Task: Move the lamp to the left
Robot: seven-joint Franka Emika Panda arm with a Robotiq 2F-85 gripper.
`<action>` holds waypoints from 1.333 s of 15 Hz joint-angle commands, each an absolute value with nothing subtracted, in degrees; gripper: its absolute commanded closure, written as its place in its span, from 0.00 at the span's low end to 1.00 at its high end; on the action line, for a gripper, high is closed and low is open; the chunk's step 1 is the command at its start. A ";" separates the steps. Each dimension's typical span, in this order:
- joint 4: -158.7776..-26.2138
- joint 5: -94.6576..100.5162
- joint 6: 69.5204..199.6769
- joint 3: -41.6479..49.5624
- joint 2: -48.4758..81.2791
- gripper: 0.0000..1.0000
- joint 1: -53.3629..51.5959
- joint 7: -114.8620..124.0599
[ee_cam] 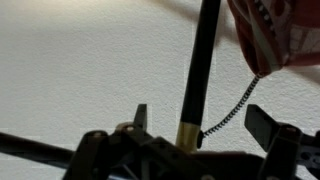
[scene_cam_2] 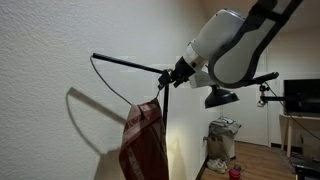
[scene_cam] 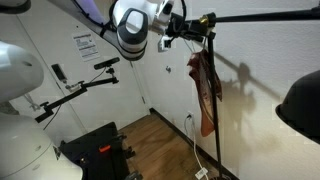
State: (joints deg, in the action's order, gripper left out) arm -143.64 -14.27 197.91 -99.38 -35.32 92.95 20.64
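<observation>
The lamp is a black floor lamp with a thin upright pole (scene_cam: 213, 110) and a long horizontal boom. Its dark shade (scene_cam: 302, 105) hangs at the right edge. In an exterior view the pole (scene_cam_2: 165, 130) stands close to the white wall. A red-brown cloth bag (scene_cam: 205, 85) hangs from the joint and also shows in an exterior view (scene_cam_2: 145, 145). My gripper (scene_cam: 183, 24) is at the joint of pole and boom, high up (scene_cam_2: 172, 74). In the wrist view the gripper (ee_cam: 200, 120) is open, its fingers on either side of the pole (ee_cam: 200, 60) with gaps. A bead chain (ee_cam: 235, 105) hangs beside it.
A white wall is right behind the lamp. A black camera arm (scene_cam: 80, 85) and a black stand (scene_cam: 95, 145) are to one side. A notice (scene_cam: 83, 43) is on the white door. A bin (scene_cam_2: 222, 135) stands further off on the wood floor, and a monitor on a table.
</observation>
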 commanded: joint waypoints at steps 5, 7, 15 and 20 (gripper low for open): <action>-139.80 -12.19 197.74 -103.17 -34.33 0.00 98.40 19.98; -138.27 -12.74 197.76 -102.84 -35.52 0.00 97.77 20.09; -137.36 -12.31 197.72 -103.73 -35.20 0.00 98.91 19.91; -137.88 -12.35 197.72 -103.58 -35.72 0.42 99.06 19.66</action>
State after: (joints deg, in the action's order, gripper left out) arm -138.77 -13.31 197.87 -103.06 -35.62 97.94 20.45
